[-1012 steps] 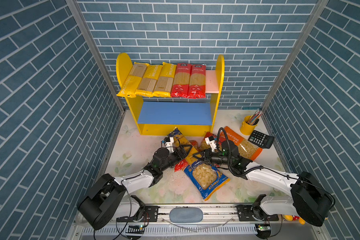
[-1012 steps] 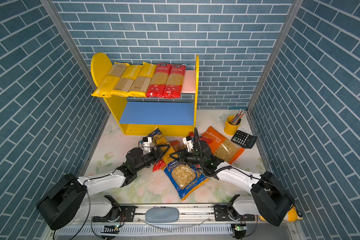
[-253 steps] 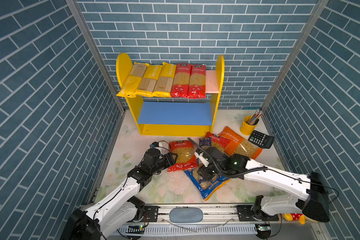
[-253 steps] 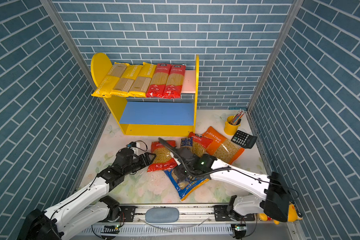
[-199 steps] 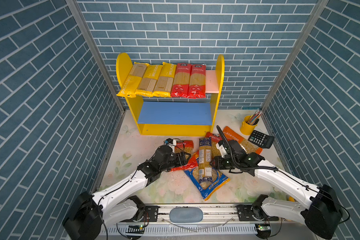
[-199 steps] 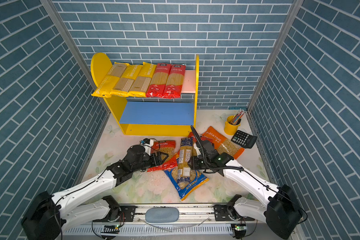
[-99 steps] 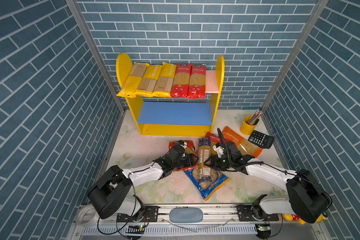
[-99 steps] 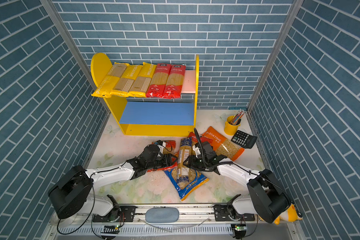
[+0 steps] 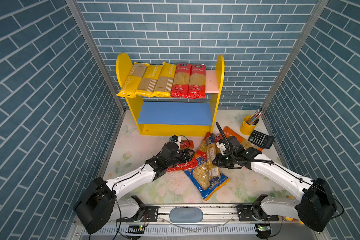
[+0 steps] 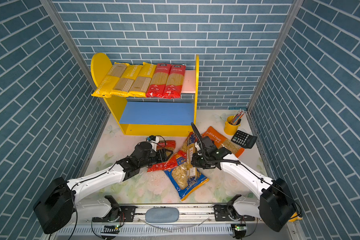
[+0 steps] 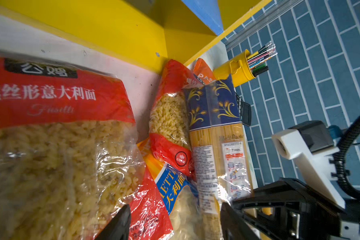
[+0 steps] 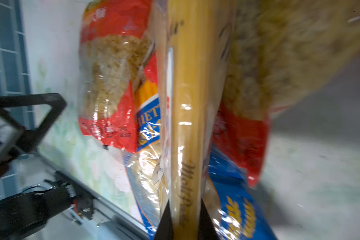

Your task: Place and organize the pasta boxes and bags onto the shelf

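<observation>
The shelf (image 9: 219, 83) holds three yellow spaghetti packs (image 9: 150, 81) and two red ones (image 9: 189, 81) on its pink upper board; its blue lower board (image 9: 175, 113) is bare. On the floor lies a heap of bags. A long dark-blue spaghetti pack (image 9: 212, 153) (image 12: 185, 104) is held up over it, and my right gripper (image 9: 216, 161) (image 12: 184, 220) is shut on that pack's side. My left gripper (image 9: 190, 154) (image 11: 175, 220) is open, its fingers astride a red fusilli bag (image 11: 50, 124) and a blue short-pasta bag (image 9: 206, 180).
A second red fusilli bag (image 11: 170, 116) lies partly under the spaghetti pack. An orange bag (image 10: 216, 137) lies partly under my right arm. A yellow pencil cup (image 9: 247, 125) and a black calculator (image 9: 261, 139) stand at the back right. Brick walls close in on three sides.
My right gripper's jaws have closed on the dark-blue spaghetti pack. The left gripper has stayed open beside the heap, hardly moved.
</observation>
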`<state>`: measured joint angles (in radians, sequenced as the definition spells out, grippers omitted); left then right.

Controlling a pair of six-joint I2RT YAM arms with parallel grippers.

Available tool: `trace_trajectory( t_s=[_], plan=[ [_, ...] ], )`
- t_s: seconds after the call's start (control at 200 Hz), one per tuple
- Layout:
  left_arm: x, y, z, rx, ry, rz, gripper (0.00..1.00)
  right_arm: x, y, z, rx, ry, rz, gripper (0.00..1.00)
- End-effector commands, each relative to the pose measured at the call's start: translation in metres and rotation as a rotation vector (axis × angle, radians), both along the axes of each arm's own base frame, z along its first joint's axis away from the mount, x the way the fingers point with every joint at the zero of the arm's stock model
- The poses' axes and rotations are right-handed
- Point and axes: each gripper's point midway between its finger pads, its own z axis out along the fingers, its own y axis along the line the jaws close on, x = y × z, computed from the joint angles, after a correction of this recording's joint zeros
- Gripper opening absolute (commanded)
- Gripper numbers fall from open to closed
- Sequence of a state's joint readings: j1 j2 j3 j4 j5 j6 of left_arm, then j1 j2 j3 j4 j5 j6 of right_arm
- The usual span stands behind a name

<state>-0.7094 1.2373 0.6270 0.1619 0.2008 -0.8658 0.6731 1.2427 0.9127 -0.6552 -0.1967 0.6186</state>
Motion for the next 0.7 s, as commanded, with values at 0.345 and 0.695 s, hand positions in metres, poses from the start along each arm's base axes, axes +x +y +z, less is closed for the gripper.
trace_trajectory(
  t_s=[0.345,0.695],
  plan=[
    [-0.013,0.037,-0.021,0.068,0.013,0.059,0.70,0.009,0.033,0.001,-0.535,-0.183,0.199,0.41],
    [-0.018,0.007,0.003,0.064,-0.026,-0.052,0.72,-0.004,-0.011,0.025,0.059,-0.043,0.058,0.54]
  ],
)
